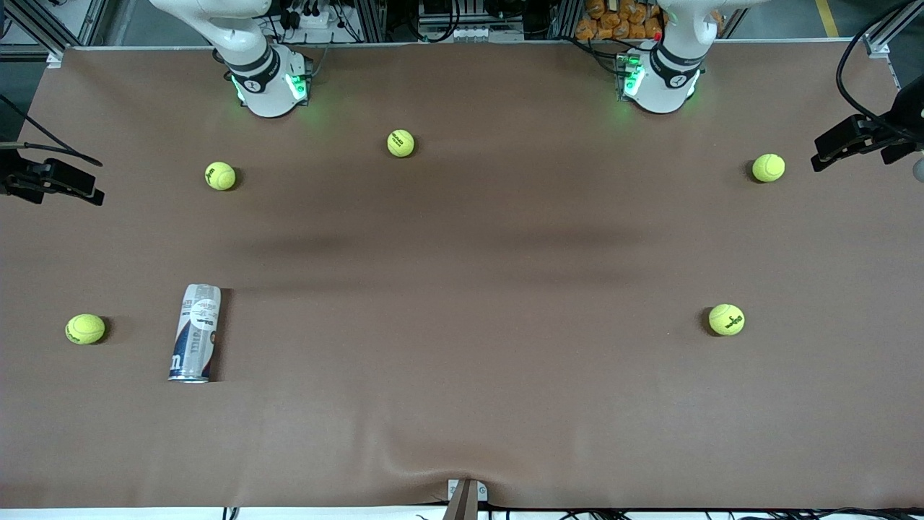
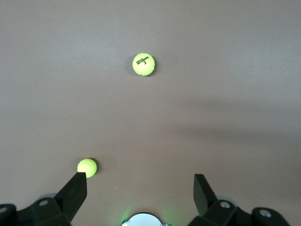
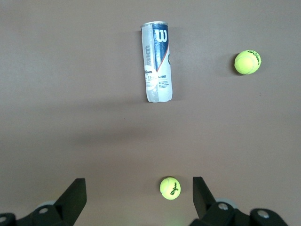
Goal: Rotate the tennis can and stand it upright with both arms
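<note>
The left gripper (image 2: 140,188) hangs high above the table (image 1: 462,404), fingers spread wide with nothing between them. It is over the bare surface toward the left arm's end, with two tennis balls below: one ball (image 2: 144,64) lies in the open, and another ball (image 2: 87,167) shows just beside one fingertip.

The right gripper (image 3: 139,193) also hangs high above the table, fingers spread wide and holding nothing. It is over the right arm's end of the table.

The tennis can (image 1: 195,332) lies on its side toward the right arm's end, close to the table edge nearest the front camera. Its silvery rim points at that edge. In the right wrist view the can (image 3: 156,61) lies clear of both fingers.

A ball (image 1: 85,328) rests beside the can, nearer the end edge of the table. Neither gripper touches the can. Both arms wait, raised above the table.
</note>
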{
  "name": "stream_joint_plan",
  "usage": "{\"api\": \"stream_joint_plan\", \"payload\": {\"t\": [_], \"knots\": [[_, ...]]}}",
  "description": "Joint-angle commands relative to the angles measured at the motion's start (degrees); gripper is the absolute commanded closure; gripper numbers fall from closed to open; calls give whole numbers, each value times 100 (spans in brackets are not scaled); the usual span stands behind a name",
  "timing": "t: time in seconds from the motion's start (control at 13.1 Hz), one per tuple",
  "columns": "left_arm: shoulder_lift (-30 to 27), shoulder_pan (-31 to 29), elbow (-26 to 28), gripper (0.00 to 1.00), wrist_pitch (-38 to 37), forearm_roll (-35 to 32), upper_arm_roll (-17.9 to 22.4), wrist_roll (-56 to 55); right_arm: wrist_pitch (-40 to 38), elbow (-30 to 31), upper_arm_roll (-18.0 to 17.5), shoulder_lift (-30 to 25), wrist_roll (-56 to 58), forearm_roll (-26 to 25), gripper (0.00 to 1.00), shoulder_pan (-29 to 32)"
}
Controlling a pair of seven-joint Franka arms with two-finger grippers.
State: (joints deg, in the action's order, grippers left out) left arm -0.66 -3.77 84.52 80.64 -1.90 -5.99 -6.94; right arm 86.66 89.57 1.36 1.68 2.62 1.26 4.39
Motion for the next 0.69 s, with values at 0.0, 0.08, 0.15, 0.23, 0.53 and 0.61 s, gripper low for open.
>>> {"api": "stream_joint_plan", "payload": {"t": [0.0,0.08,0.15,0.23,0.53,0.61], "knots": [[-75,-36,-50,0,-101,-108,-86,87,26,78,-22,-63,19,23,0,18],[-75,-45,-50,0,-102,-91,-87,87,26,78,-22,-63,19,23,0,18],[-66,-45,-50,0,-102,-65,-87,87,26,78,-22,-63,19,23,0,18],[-66,-45,-59,0,-102,-73,-78,87,26,78,-22,-63,19,23,0,18],[-57,-36,-50,0,-101,-38,-87,96,35,78,-22,68,54,23,0,35],[-57,-36,-32,0,-102,-29,-87,96,53,78,-22,225,63,23,0,35]]}}
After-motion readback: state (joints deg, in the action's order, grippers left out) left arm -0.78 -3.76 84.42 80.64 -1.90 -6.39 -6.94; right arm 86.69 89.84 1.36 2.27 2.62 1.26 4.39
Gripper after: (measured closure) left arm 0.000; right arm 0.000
